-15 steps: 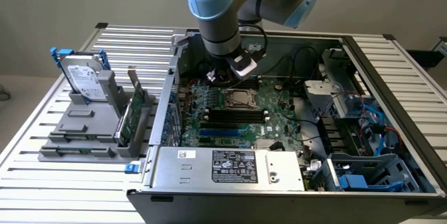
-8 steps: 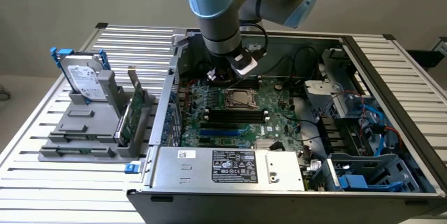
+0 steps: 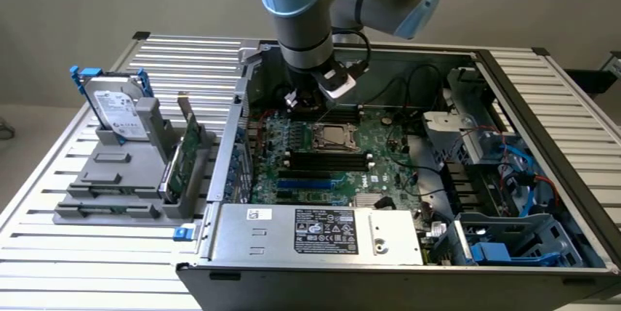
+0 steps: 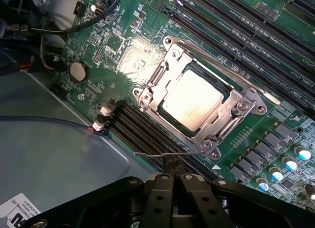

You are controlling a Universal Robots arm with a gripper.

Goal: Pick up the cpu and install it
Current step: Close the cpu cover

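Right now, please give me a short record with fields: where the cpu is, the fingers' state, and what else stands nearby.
cpu: lying flat inside the socket frame on the motherboard
gripper: fingers shut, holding nothing, above the board beside the socket
computer case: open, arm reaching in
hard drive: upright in grey holder, outside the case, on the exterior view's left

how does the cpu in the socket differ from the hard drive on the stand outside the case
The cpu lies flat in the socket frame on the motherboard; the hard drive stands tilted on edge in a grey stand. The cpu looks much smaller. Its top is bare metal; the hard drive carries a white label. Both are silvery.
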